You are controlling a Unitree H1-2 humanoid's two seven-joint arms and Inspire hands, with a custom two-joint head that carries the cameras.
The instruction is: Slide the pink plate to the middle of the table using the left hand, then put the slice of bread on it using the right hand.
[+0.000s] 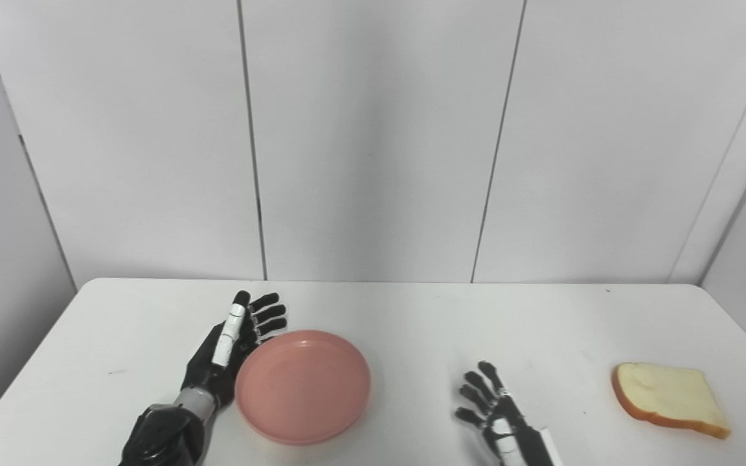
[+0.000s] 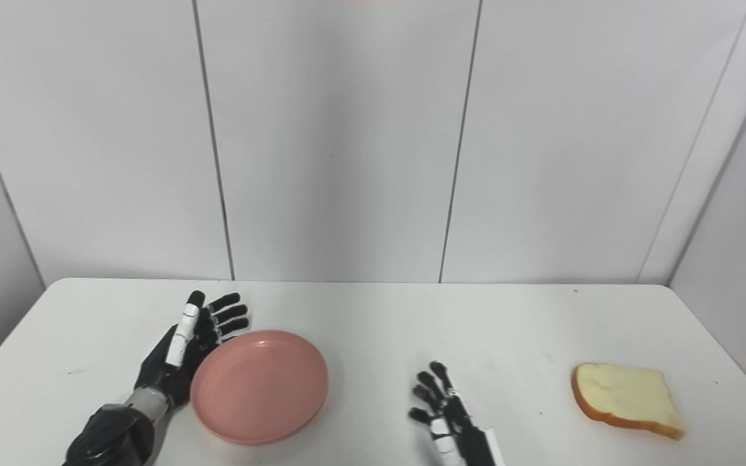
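A round pink plate (image 1: 303, 387) lies flat on the white table (image 1: 412, 317), left of the middle. My left hand (image 1: 230, 343) is open, fingers straight and pointing away, its palm side against the plate's left rim. A slice of bread (image 1: 669, 398) with a brown crust lies flat at the right side of the table. My right hand (image 1: 496, 414) is open and empty near the front edge, fingers spread, well left of the bread and right of the plate. The same scene shows in the right eye view, with the plate (image 2: 259, 386) and the bread (image 2: 627, 399).
White wall panels (image 1: 373, 142) stand right behind the table's far edge. Bare table surface lies between the plate and the bread.
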